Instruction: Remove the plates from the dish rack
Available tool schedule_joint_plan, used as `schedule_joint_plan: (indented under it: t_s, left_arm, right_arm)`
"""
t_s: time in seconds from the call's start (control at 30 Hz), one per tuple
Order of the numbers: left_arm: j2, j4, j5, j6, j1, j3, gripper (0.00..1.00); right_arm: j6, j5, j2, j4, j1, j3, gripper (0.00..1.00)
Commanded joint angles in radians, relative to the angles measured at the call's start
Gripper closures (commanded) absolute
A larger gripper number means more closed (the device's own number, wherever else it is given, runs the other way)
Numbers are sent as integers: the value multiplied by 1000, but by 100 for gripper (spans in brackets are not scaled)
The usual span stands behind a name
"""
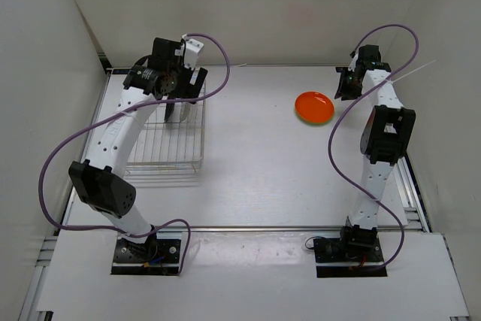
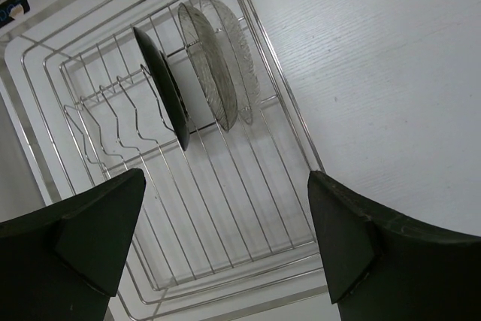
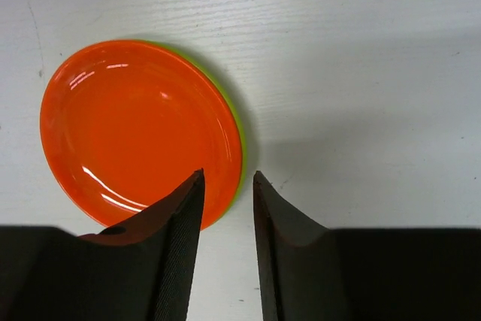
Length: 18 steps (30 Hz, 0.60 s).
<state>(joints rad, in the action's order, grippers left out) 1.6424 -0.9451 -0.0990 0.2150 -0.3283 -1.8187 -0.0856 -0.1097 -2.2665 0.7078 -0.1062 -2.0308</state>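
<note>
My left gripper (image 2: 227,186) is hovering over the dish rack (image 2: 248,261), fingers spread wide, nothing between them. Nearest below me I'm seeing bare grid floor and the empty wire prongs. Beyond those the black plate (image 2: 164,92) is standing on edge in its slot, leaning a little. Just behind it what looks like two clear plates (image 2: 214,65) are standing close together, possibly touching; I can't tell. I'm judging the black plate is next, being nearest and free on my side. To do it well I'm planning to come down with one finger on each face of its top rim, keeping the far finger out of the narrow gap to the clear plates, then lift straight up along the prongs before swinging out over the table (image 2: 376,73). Glossy rim, so a slip is likely. Farther off, across the table, the orange plate (image 3: 135,129) is lying flat on the lime green plate (image 3: 239,140). My right gripper (image 3: 228,178) is hanging beside that stack, fingers nearly together, a narrow gap, gripping nothing.
</note>
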Motion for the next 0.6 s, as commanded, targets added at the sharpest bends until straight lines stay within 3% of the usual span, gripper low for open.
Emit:
schedule_joint_plan:
  t_s: [0.0, 0.03, 0.07, 0.2, 0.57]
  left_arm:
    - [-62, 34, -16, -83, 29, 33, 0]
    - [-62, 48, -2, -100, 52, 45, 0]
    - [-62, 58, 13, -114, 64, 55, 0]
    - [-62, 94, 131, -175, 133, 101, 0]
    - [3, 206, 272, -174, 274, 154, 0]
  right_arm:
    - [9, -27, 96, 15, 0, 20, 63]
    - [9, -27, 117, 24, 0, 35, 60]
    - [21, -53, 157, 41, 0, 35, 51]
    - [72, -79, 244, 134, 0, 35, 37]
    - [197, -120, 659, 110, 42, 394, 23]
